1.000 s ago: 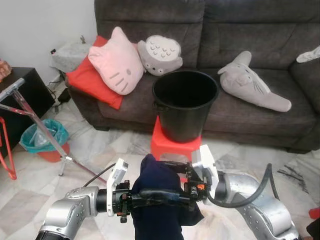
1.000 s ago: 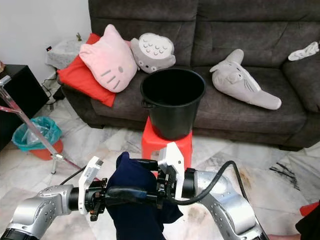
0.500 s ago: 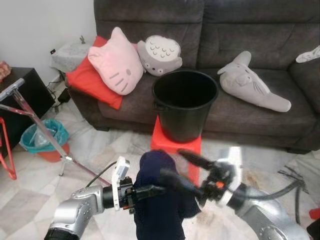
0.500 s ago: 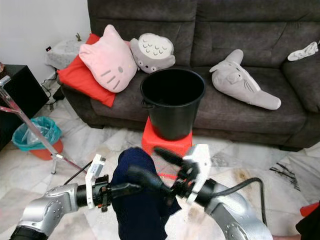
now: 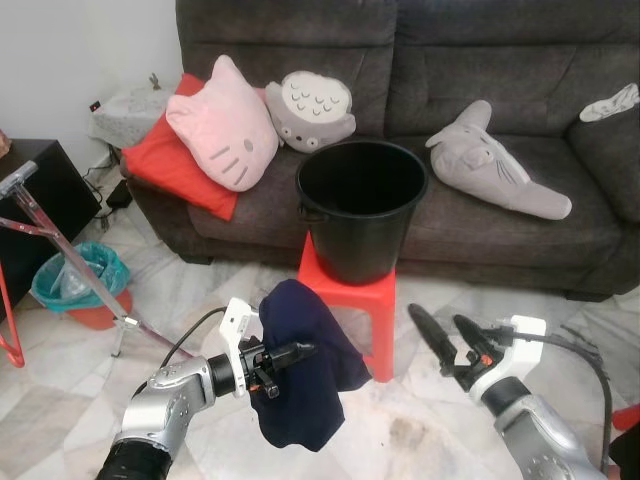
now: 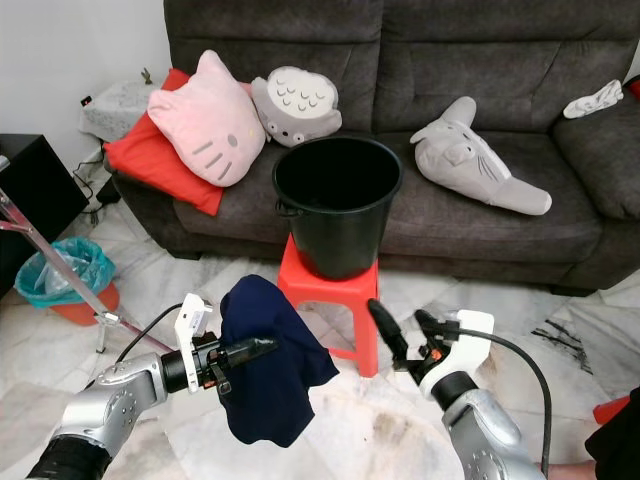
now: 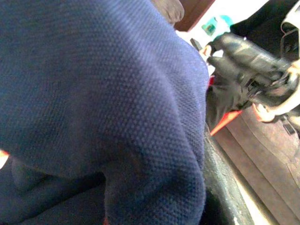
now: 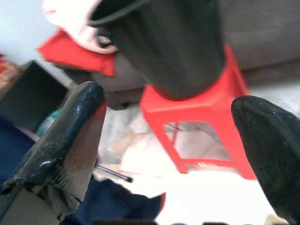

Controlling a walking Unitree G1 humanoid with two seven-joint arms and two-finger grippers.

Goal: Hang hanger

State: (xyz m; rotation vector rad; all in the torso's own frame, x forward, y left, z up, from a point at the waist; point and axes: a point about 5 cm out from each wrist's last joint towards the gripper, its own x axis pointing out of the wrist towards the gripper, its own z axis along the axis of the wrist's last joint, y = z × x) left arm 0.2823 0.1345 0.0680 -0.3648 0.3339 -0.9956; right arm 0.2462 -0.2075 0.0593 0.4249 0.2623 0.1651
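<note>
Left gripper: I have it pinched on the navy garment, draped clear of the floor.
Right gripper: fingers spread, empty, just right of the red stool.

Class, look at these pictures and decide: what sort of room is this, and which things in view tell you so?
Most likely a home living room: a dark grey fabric sofa holds a pink cat-face cushion and a grey shark plush toy, with a pale marble-tiled floor before it.

Silver arms, white wrist housings, black cables, long black-fingered right end effector.
</note>
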